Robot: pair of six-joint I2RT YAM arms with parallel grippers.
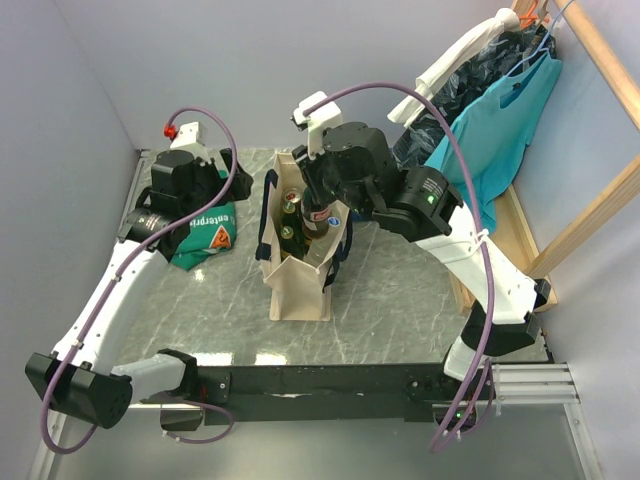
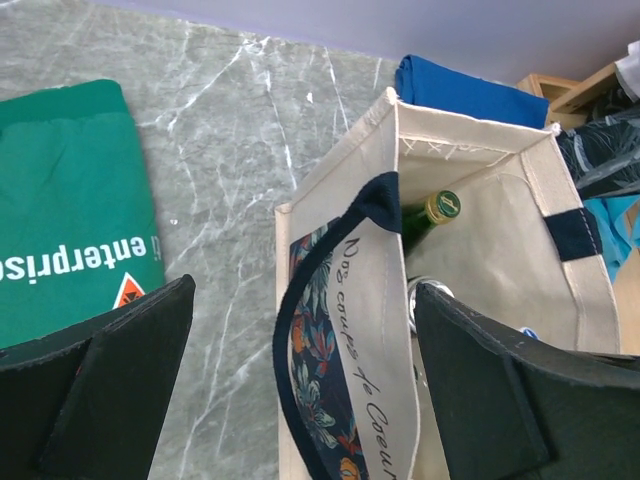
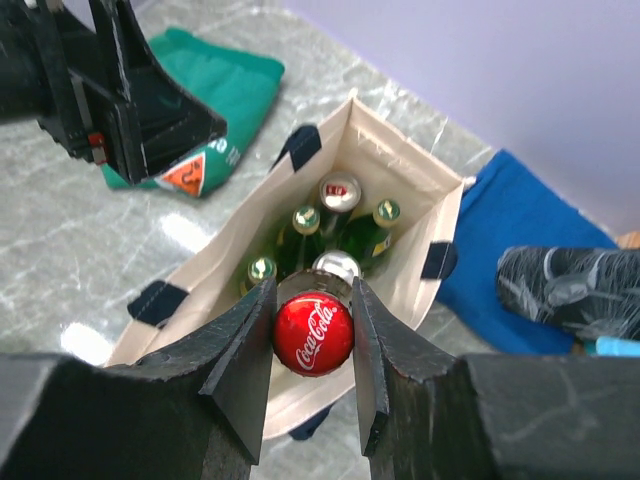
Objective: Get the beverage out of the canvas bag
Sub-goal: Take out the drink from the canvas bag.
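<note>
1. Near edge: both arm bases sit here. The marble table runs away from them.
2. Mid-table: the canvas bag stands upright with its mouth open and its navy handles slack at the sides.
3. Over the bag mouth: the right gripper points mostly sideways, tilted slightly down, jaws closed in on the red cap of a Coca-Cola bottle. One finger presses each side of the cap and no gap shows.
4. Task thing: the Coca-Cola bottle is on the near side of the bag's opening, cap well above the rim. Its upper body shows above the rim, so its base has left the bag floor.
5. Also inside: several green bottles with gold caps stand packed just left of it, plus at least one silver-capped one.
6. Left of the bag: the left gripper hovers over the green T-shirt, jaws spread wide and holding nothing. It is apart from the bag.
7. Right side: a folded blue cloth lies just right of the bag.
8. Step, as I judge it: the grasp is made and the lift-out is not yet finished.
9. Next move calls for a straight vertical pull until the bottle's base clears the rim, then a shift sideways to bare table.
10. Watch for the grip slipping on the smooth cap, the bottle knocking its neighbours, or the soft bag riding up or tipping. The free left gripper could steady the bag's wall.
</note>
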